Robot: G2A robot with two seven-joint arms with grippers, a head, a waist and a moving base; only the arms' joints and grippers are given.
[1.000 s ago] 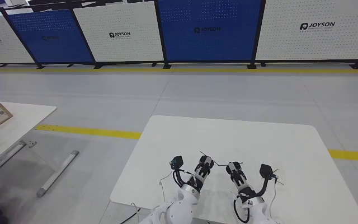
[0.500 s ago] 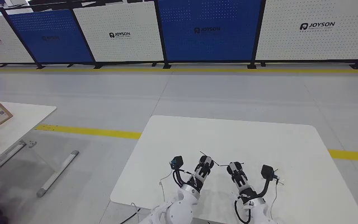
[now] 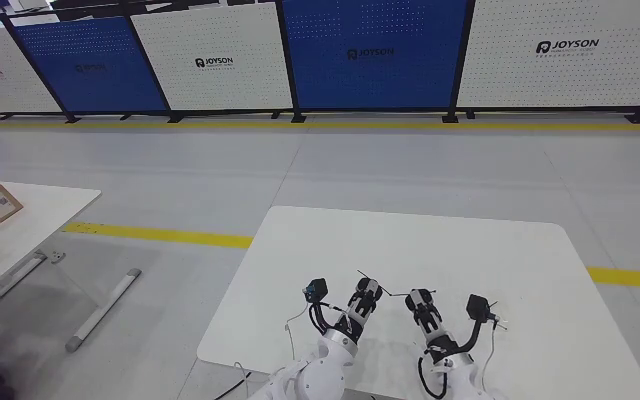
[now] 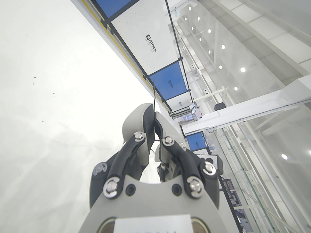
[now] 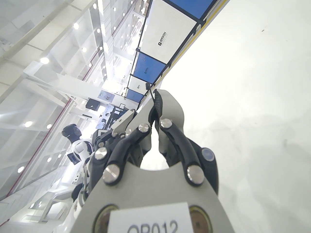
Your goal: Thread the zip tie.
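Left gripper (image 4: 154,120): fingers closed on a thin black plastic zip tie (image 4: 153,93), with the tail projecting past the tips. Right gripper (image 5: 155,99): closed on the tie just behind its head. In the top view the right gripper lies near, at 3 o'clock of the left. The strap's long axis runs 9-to-3 between them.

Both pincers are over the worktop (image 3: 420,240) near its front edge, the left pincer (image 3: 366,288) just beside the right pincer (image 3: 416,297). The zip tie (image 3: 390,293) stretches between them, pinched in both, an end poking past each pincer's tips. Panels (image 3: 375,55) stand well behind the worktop, across the floor (image 3: 200,170).
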